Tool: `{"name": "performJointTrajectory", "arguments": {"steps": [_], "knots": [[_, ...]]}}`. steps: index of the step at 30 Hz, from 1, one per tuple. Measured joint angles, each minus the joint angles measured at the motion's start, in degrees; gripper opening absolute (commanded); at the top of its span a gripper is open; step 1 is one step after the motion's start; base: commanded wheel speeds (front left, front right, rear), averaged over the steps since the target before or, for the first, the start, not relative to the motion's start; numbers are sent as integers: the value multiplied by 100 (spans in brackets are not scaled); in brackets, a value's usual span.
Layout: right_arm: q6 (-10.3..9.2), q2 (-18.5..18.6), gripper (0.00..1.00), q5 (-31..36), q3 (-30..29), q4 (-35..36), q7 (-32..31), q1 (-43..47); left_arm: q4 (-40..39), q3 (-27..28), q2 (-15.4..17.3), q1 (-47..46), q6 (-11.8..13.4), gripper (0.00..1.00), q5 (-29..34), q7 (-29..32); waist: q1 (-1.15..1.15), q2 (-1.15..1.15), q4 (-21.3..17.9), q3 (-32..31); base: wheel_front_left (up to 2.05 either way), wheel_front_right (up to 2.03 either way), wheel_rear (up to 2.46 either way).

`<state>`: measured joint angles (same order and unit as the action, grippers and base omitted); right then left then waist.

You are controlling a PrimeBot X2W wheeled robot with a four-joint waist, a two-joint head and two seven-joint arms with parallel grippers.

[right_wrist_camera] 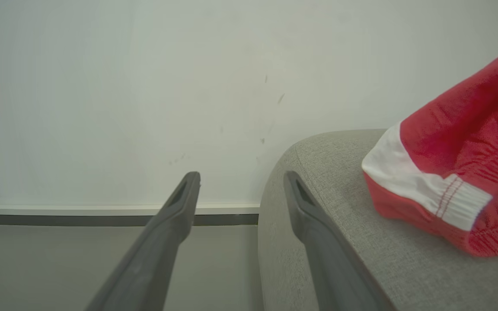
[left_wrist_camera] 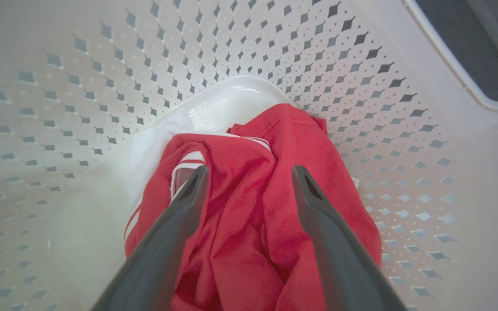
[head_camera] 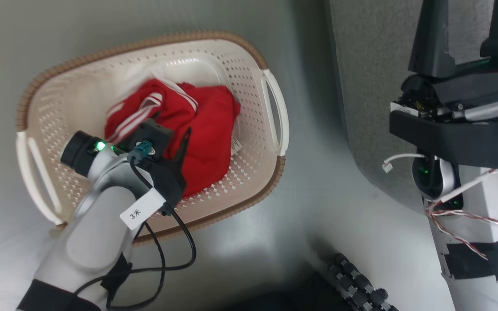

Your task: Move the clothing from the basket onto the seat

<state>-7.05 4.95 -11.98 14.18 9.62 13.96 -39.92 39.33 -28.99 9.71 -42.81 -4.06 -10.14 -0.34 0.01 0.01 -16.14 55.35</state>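
One red garment (head_camera: 205, 129) with white stripes lies bunched in the basket (head_camera: 240, 56), toward its right side. A second red piece (right_wrist_camera: 461, 172) with a white band lies on the seat (right_wrist_camera: 339, 194), near its rounded edge. Its right part is cut off by the frame in the right wrist view.

A small white care label (head_camera: 236, 146) sticks out at the right edge of the heap in the basket, its print too small to read. White fabric (left_wrist_camera: 154, 147) shows at the far side of the red cloth (whether it is part of the same garment cannot be told).

The left gripper (left_wrist_camera: 249, 170) hangs over the heap with its jaws apart and nothing clamped between them. Whether the tips touch the cloth is unclear. In the head view the wrist camera mount hides one of its fingers. A white tag (head_camera: 141, 209) on that arm's black cable reads "3米".

The basket stands on a pale floor (head_camera: 318, 194), with the grey seat to its right. The right gripper (right_wrist_camera: 240, 177) is raised beside the seat's edge with its jaws apart and empty, pointing toward a pale wall (right_wrist_camera: 102, 86). A black ribbed object (head_camera: 357, 280) at the near edge is partly cut off and hard to identify.
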Motion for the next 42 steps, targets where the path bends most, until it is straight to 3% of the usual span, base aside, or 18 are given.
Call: {"name": "performJointTrajectory", "arguments": {"steps": [16, 31, 33, 34, 36, 37, 38, 42], "knots": [[0, -69, 100, 0, 190, -281, 59, -255, 587, -51, 102, -376, 12, 100, 124, -37, -1, -1, -317, 517, 0, 0, 0], [0, -112, 100, 0, 291, -445, 76, -263, 1170, -99, 127, -654, 301, 98, 365, 82, -1, -1, -396, 526, 0, 0, 0], [0, -115, 100, 0, 307, -453, 76, -264, 1245, -121, 125, -670, 312, 73, 401, 125, -1, -1, -405, 519, 0, 0, 0], [0, -116, 100, 1, 315, -453, 76, -266, 1274, -127, 120, -673, 315, 52, 411, 127, -1, -1, -410, 515, 0, 0, 0], [0, -121, 100, 0, 328, -453, 76, -268, 1347, -154, 102, -712, 354, 37, 421, 166, -1, -1, -418, 508, 0, 0, 0], [0, -121, 100, 1, 331, -453, 76, -268, 1371, -167, 97, -738, 354, 23, 426, 177, -1, -1, -422, 505, 0, 0, 0], [0, -121, 100, 1, 331, -453, 76, -268, 1371, -167, 97, -738, 354, 0, 426, 177, -1, -1, -422, 505, 0, 0, 0], [0, -124, 100, 0, 330, -483, 76, -268, 1437, -216, 45, -786, 350, 0, 436, 181, -1, -1, -436, 492, 0, 0, 0]]}}
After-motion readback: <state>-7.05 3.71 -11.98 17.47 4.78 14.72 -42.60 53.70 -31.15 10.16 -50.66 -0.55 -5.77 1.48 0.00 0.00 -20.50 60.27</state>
